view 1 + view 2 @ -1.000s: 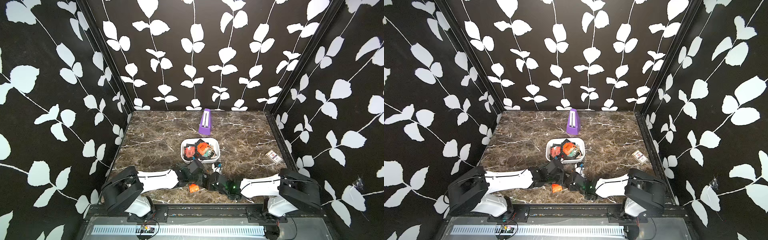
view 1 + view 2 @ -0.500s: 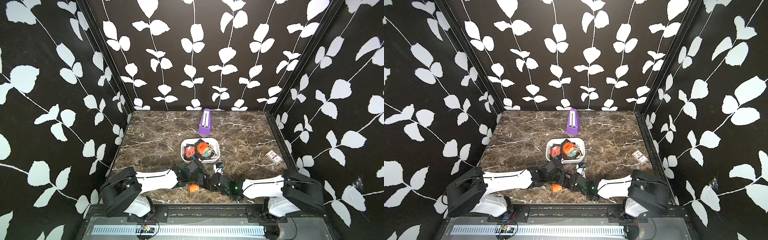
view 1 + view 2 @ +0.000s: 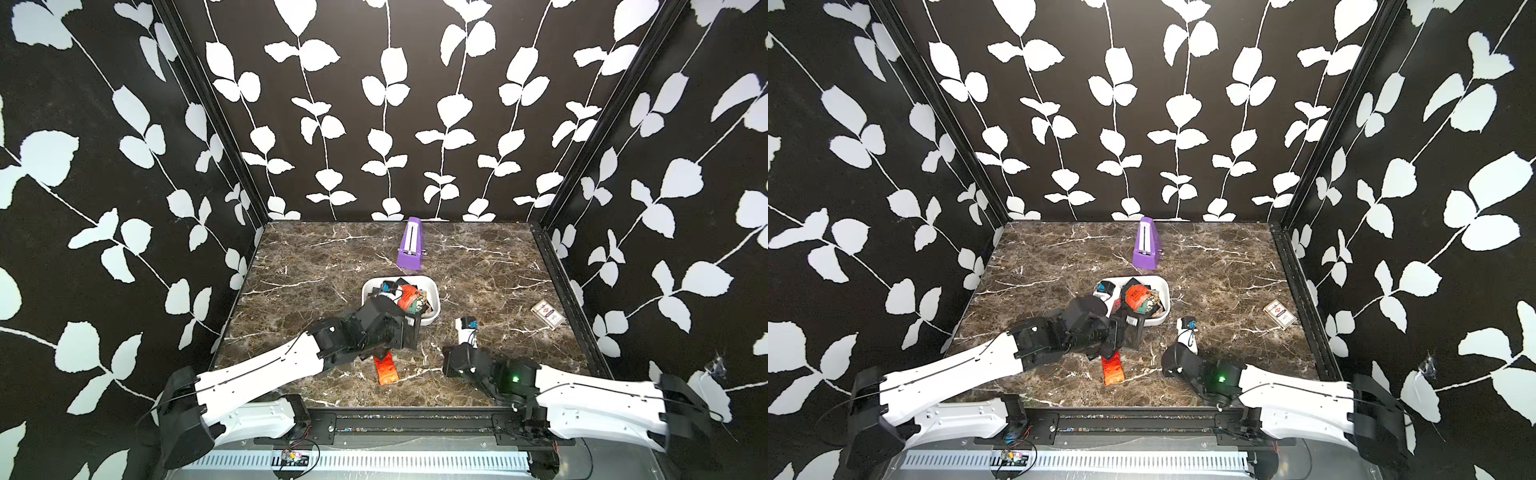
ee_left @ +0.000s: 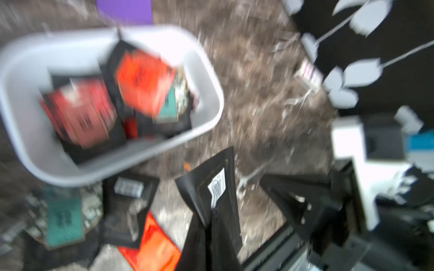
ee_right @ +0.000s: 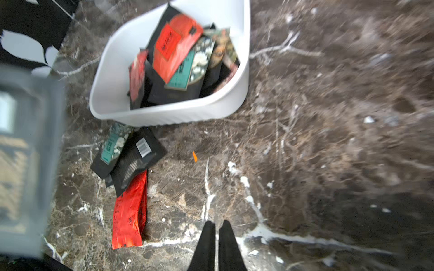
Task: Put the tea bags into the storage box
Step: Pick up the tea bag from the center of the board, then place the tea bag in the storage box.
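Raised and reaching in from the near left, the left arm covers the near-left corner of the shallow white plastic storage box (image 3: 432, 291). The left gripper (image 3: 1125, 336) pinches a black foil tea bag (image 4: 216, 192) with a white barcode label, just short of the box's near wall, its fingers lost to blur. Folded at the near right, the right gripper (image 5: 218, 226) points down at the brown marble tabletop (image 3: 311, 270), fingers nearly pressed together on nothing. Other tea bags (image 3: 409, 297) are heaped in the box, and an orange-red foil sachet (image 3: 385, 368) lies near it, partly under the left arm.
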Controlling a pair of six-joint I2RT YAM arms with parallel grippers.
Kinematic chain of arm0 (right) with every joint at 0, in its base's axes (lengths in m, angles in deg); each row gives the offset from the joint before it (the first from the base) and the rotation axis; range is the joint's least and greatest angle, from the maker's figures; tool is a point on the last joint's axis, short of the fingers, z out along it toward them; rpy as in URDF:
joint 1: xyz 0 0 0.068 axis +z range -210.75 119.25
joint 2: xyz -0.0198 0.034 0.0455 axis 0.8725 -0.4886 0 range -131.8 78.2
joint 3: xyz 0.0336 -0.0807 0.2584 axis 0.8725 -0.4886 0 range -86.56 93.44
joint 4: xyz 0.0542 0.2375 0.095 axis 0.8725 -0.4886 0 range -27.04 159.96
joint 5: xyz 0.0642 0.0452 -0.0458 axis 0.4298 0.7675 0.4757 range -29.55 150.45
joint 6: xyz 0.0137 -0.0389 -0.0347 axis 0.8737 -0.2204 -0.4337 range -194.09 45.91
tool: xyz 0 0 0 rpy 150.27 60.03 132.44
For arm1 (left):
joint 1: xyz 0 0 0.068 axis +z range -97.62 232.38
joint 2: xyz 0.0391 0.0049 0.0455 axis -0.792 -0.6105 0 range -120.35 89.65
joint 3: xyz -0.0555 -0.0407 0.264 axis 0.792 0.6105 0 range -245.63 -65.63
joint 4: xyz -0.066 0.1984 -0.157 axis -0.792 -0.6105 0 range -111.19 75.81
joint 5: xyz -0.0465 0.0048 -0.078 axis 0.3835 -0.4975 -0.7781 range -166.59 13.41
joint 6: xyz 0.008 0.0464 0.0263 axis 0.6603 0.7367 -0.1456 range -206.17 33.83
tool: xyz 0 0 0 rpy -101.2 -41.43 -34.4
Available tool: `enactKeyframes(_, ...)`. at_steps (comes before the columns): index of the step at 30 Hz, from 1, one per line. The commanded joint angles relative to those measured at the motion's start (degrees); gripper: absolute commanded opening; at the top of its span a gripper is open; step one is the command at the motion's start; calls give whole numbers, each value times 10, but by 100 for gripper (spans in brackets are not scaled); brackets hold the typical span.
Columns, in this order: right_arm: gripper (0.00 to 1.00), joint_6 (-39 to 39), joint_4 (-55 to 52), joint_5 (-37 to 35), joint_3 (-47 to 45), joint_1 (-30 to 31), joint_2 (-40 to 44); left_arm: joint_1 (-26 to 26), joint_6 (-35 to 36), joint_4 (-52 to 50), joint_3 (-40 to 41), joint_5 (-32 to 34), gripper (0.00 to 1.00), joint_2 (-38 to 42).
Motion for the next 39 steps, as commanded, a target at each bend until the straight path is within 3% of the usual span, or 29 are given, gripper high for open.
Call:
enactKeyframes(1, 11, -20, -44, -37, -6, -2, 36, 17, 40, -12, -41, 57, 0, -30)
enactKeyframes(7, 12, -9, -33, -18, -22, -2, 63, 86, 25, 91, -83, 2, 0, -139)
enactKeyframes(14, 11, 21, 19, 2, -51, -1, 46, 99, 43, 100, -154, 13, 0, -263)
enactKeyframes(24, 11, 19, 37, 19, -40, 2, 0, 105, 44, 117, -178, 21, 0, -336)
enactKeyframes(26, 12, 18, 35, 19, -39, 2, -1, 105, 47, 112, -176, 21, 9, -336)
enactKeyframes(28, 14, 16, 33, 19, -37, 3, 0, 105, 54, 107, -173, 24, 29, -327)
enactKeyframes(32, 18, 12, 22, 15, -31, 2, 5, 105, 80, 66, -185, 46, 45, -296)
enactKeyframes(39, 20, 1, 11, 14, -17, 2, 9, 105, 132, -19, -174, 104, 52, -177)
